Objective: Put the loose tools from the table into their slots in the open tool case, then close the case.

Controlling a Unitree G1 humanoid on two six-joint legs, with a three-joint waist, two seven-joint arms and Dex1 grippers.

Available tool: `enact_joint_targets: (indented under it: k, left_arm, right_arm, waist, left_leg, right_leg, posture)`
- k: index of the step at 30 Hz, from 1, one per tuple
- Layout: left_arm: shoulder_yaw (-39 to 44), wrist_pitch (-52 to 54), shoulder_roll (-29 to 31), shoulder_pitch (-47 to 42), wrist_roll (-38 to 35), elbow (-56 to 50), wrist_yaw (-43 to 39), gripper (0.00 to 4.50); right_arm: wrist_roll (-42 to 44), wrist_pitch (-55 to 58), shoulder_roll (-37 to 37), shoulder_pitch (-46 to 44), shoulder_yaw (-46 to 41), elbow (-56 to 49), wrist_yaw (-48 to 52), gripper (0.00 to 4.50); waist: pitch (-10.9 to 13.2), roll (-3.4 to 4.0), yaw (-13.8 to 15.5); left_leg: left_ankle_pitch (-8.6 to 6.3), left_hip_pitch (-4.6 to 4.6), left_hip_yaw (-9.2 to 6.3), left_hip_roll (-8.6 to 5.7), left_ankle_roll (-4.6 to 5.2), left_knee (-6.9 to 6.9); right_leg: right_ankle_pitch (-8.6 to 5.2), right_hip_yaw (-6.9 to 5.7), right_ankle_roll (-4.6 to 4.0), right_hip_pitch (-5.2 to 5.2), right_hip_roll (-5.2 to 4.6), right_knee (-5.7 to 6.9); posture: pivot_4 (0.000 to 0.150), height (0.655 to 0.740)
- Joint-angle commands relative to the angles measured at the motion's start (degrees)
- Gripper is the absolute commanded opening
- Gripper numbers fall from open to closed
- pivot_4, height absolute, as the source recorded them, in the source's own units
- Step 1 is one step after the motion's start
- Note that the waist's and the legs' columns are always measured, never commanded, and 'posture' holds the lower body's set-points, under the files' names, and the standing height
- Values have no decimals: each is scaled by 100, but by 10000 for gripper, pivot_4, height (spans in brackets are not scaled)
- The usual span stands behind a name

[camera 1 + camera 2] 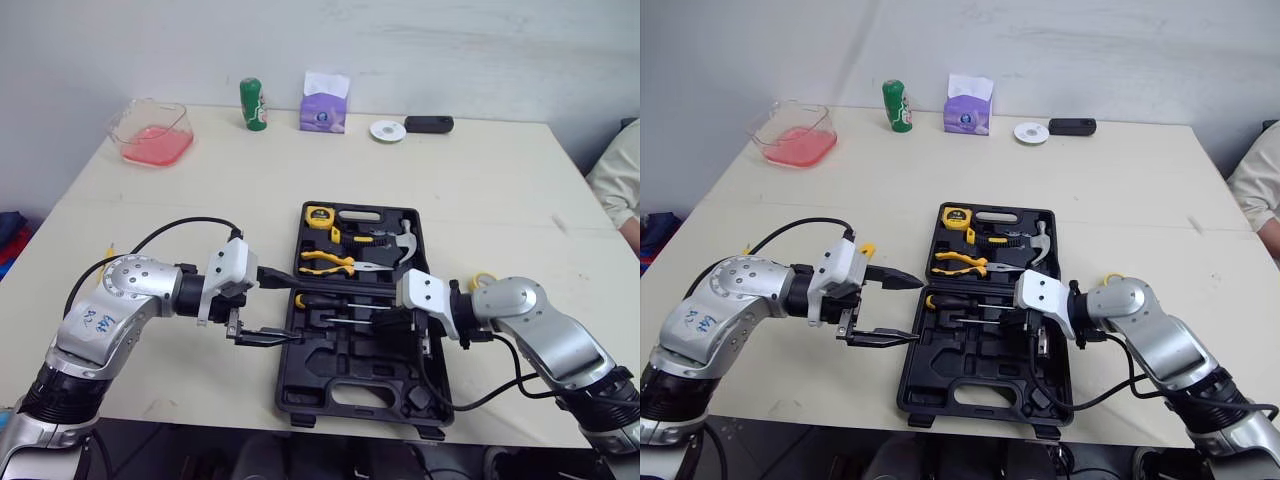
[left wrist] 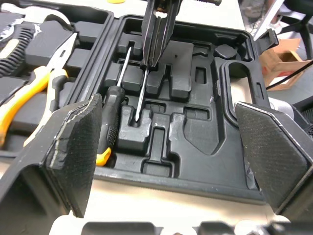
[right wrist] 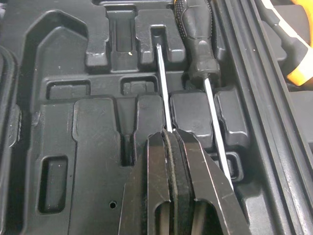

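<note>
Nearest, the left gripper (image 1: 297, 307) hovers at the left edge of the open tool case (image 1: 340, 365) on the surface (image 1: 200, 190), fingers wide apart and empty. Right gripper (image 3: 168, 134) reaches in from the right, fingers clamped on the shaft of a thin screwdriver (image 3: 163, 83) in the near tray, just beside a seated black-handled screwdriver (image 3: 195, 44). Step in hand: seating this tool; next, probably press it into its groove and release.

Matt black plastic case (image 1: 330, 375), bright smooth metal screwdriver shaft (image 3: 163, 88).
</note>
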Motion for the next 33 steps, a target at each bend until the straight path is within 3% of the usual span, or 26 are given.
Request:
enact_joint_targets:
  k: [1, 5, 8, 10, 16, 20, 26, 29, 33]
  left_arm:
    - [392, 62, 56, 269, -86, -134, 219, 45000]
    - [1187, 407, -99, 1050, -415, -418, 817, 45000]
    - [2690, 934, -420, 2040, -957, -417, 1448, 45000]
    - [3664, 1147, -498, 2677, -1193, -405, 1602, 45000]
    - [5668, 1201, -730, 3970, -1346, 214, 2082, 45000]
    - [6031, 274, -606, 4649, -595, 1097, 1944, 45000]
    - [6621, 84, -263, 4877, -634, 2197, 1854, 45000]
    - [6558, 248, -343, 4779, -846, 1912, 1978, 45000]
    - [6135, 349, -530, 4424, -821, 1424, 2422, 45000]
  right_arm:
    - [403, 412, 397, 308, -497, 163, -374, 385]
    - [1320, 568, 425, 506, -1663, -371, -292, 385]
    - [2222, 1008, -80, 875, -2817, -707, 182, 8589]
    - [2339, 1130, -448, 1081, -3406, -594, 308, 15455]
    - [1683, 516, -1340, 1888, -4607, 995, 554, 44736]
    - [1248, -175, -1517, 1967, -4739, 1949, 497, 44736]
    - [648, -1027, -1787, 1433, -4545, 3592, 334, 44736]
    - [659, -1122, -1784, 1250, -4465, 3636, 424, 44736]
    - [896, -858, -1617, 1198, -4283, 2851, 479, 44736]
  waist:
    - [-10, -13, -10]
    - [41, 64, -74]
    - [68, 93, -106]
    - [101, 108, -160]
    - [117, 78, -112]
    - [118, 81, -127]
    - [121, 87, -151]
    - [122, 90, -156]
    - [122, 94, -156]
  left_leg:
    - [0, -1, -5, 1, -3, -2]
    - [22, -37, -1, -4, -34, -5]
    - [24, -45, 1, -4, -37, -9]
    - [23, -45, 2, -2, -34, -20]
    - [9, -19, -2, 0, -12, -24]
    - [3, -21, 6, -6, -7, -32]
    - [-16, -23, 17, -2, -42, -45]
    - [-13, -20, 26, -4, -47, -75]
    - [-1, -18, 22, 1, -67, -99]
  right_leg:
    - [0, 0, 0, 1, -1, 1]
    - [1, 12, 2, -41, -8, 18]
    - [0, 6, 1, -54, -8, 24]
    - [-4, -1, 5, -54, -5, 21]
    - [-12, -14, -3, -34, -4, 15]
    - [-32, -8, -40, -41, -10, 1]
    - [-39, 3, -56, -59, -11, 1]
    - [-36, 11, -52, -67, -15, -6]
    - [-18, 6, -19, -73, -15, -1]
  posture:
    - [1500, 7244]
    - [1500, 7244]
    - [1500, 7244]
    - [1500, 7244]
    - [1500, 7244]
    - [1500, 7244]
    - [1500, 7244]
    - [1500, 7244]
    - [1500, 7244]
